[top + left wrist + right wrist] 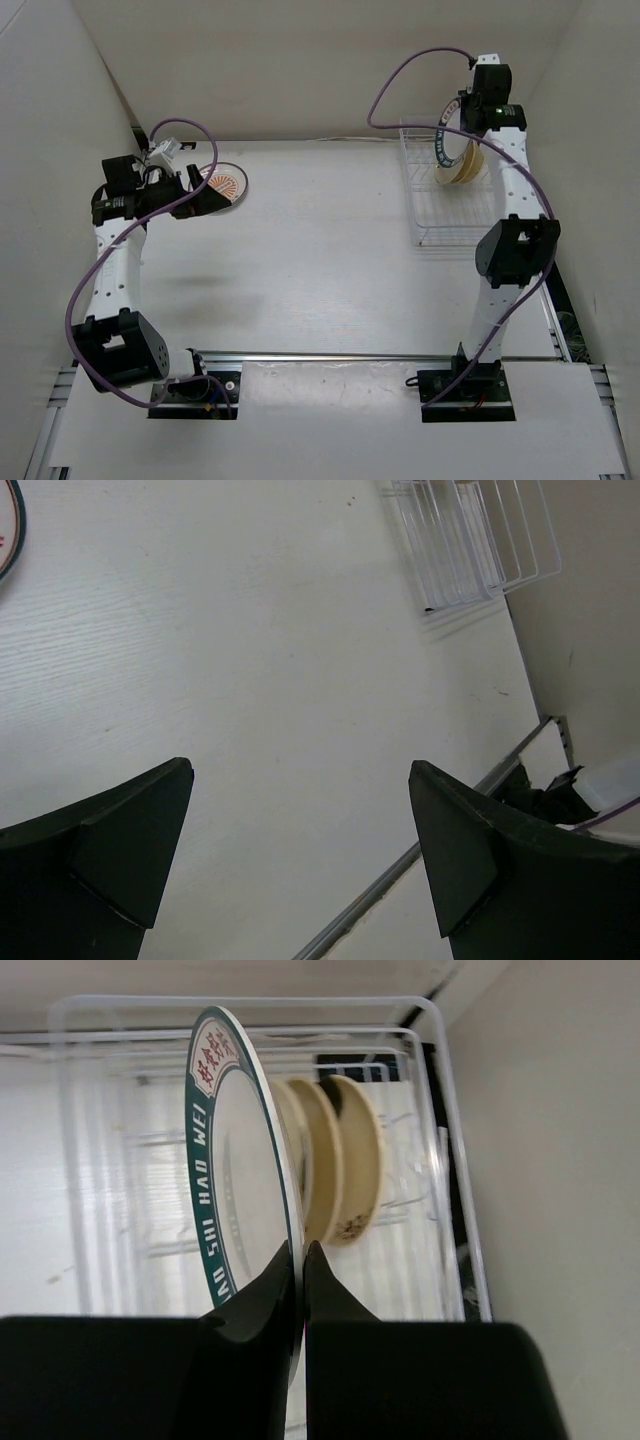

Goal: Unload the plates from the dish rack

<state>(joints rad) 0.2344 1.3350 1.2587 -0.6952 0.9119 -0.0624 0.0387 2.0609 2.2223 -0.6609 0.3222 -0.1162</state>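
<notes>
Plates [345, 1160] stand on edge in the dish rack [440, 225] at the far right of the desk [320, 260], my right tool [298, 1250] pinching the green-rimmed plate [235, 1150] by its rim, so I judge a carry left, away from the rack, comes next; my left tool [300, 770] hangs spread, empty.

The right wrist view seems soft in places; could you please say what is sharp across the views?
Right wrist: lettering on the green-rimmed plate is sharp, the tan plates behind softer, the right gripper plain black. Left wrist: the left gripper is silhouetted, the table grain crisp. Top external: even light, faint shadows.
</notes>
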